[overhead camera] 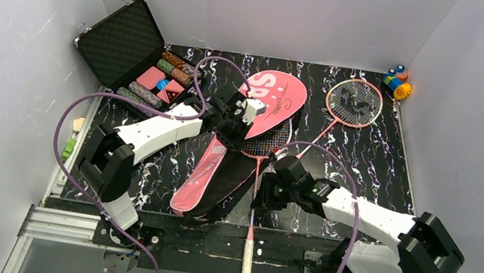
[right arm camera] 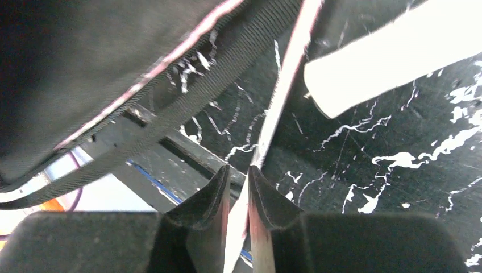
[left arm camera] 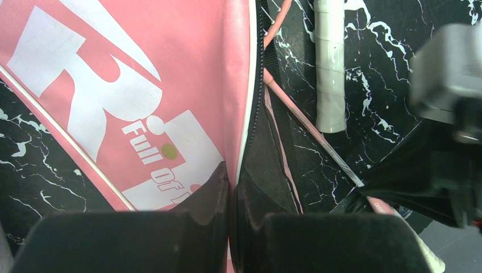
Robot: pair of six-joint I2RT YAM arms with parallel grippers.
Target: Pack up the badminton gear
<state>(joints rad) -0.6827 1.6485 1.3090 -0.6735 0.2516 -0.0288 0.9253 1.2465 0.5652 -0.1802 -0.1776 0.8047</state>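
Nearest me, the near racket (overhead camera: 248, 258) has its white handle hanging off the table's (overhead camera: 365, 171) front edge, between my two bases; its thin shaft runs straight away from me, and my right claw (right arm camera: 239, 170) is slightly open over that shaft, which shows in the narrow gap between the fingers (right arm camera: 213, 196); just beside the shaft lies the butt of the far racket's (overhead camera: 354, 101) white handle, touching the table; left of my right claw the bag (overhead camera: 197, 177) lies slanted, pink side up along its left edge, black lining showing on the right where it gapes; a black strap runs along its edge in the right wrist view; further on, my left claw (left arm camera: 233, 177) is pinched shut on the rim of the bag's pink flap, by the zip, with white lettering spread across the flap; the near racket's head lies partly under that flap; beyond and to the right, the far racket's head lies flat and uncovered, well apart from the bag; at the far left a black case (overhead camera: 119, 36) stands open with chips (overhead camera: 145, 95) inside; in the far right corner sits a small coloured toy (overhead camera: 398, 81).
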